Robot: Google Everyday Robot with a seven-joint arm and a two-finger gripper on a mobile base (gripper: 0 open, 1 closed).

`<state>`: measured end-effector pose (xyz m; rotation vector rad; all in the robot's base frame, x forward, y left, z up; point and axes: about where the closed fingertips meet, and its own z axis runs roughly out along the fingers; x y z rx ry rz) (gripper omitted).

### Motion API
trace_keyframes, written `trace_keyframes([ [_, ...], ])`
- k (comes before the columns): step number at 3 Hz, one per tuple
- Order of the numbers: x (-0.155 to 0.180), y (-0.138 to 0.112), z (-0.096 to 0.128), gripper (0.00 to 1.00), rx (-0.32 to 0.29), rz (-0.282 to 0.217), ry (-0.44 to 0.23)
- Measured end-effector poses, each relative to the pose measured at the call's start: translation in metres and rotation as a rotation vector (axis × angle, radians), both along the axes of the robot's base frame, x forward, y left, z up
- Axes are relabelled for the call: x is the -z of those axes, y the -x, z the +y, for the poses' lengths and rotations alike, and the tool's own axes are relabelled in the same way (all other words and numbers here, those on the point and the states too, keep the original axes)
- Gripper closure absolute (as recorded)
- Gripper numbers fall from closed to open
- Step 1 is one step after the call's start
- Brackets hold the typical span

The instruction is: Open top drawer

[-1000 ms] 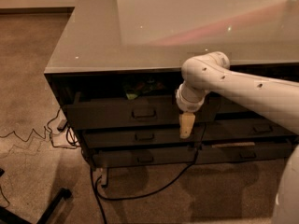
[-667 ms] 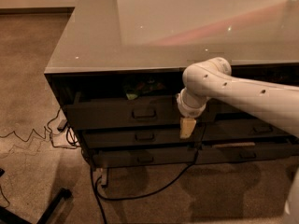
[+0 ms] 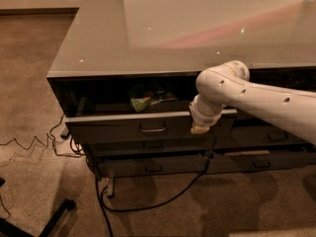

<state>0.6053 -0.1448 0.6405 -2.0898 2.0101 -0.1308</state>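
One white arm [image 3: 276, 102] enters from the 3 o'clock side. Its long forearm runs slightly upward toward 10 o'clock to a rounded joint [image 3: 222, 80] just below the cabinet's glossy grey top [image 3: 148, 38]. From that joint the wrist bends sharply down toward 7 o'clock, so the gripper [image 3: 199, 128] points downward and ends at the face of the top drawer [image 3: 113, 130].

The gripper sits at 3 o'clock from the drawer's small metal pull [image 3: 152, 128], near it but apart. It is over the right-hand part of the drawer front, close to the upper edge. Whether it touches the front cannot be told, but it is about a third open; only a pale, yellowish tip shows below the wrist.

The top drawer stands part-way out, its front ahead of the slimmer fronts [image 3: 153, 144] stacked beneath it at 6 o'clock from the pull. A dark opening shows between the drawer front and the cabinet top. In it, at about 12 o'clock from the pull, lies a crumpled green packet [image 3: 142, 101].

At 3 o'clock from the gripper, under the forearm, are the drawers of the other stack [image 3: 271, 137]. A black cable [image 3: 148, 204] loops over the carpet [image 3: 29, 107] at 6 o'clock from the cabinet.
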Motion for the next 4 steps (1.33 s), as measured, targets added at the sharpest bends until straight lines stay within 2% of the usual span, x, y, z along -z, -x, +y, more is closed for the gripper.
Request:
trace_keyframes([
  [1,-0.0064,0.0,0.0,0.88,0.0,0.0,0.0],
  [2,-0.0064,0.0,0.0,0.86,0.0,0.0,0.0],
  [4,-0.0063,0.0,0.0,0.39,0.0,0.0,0.0],
])
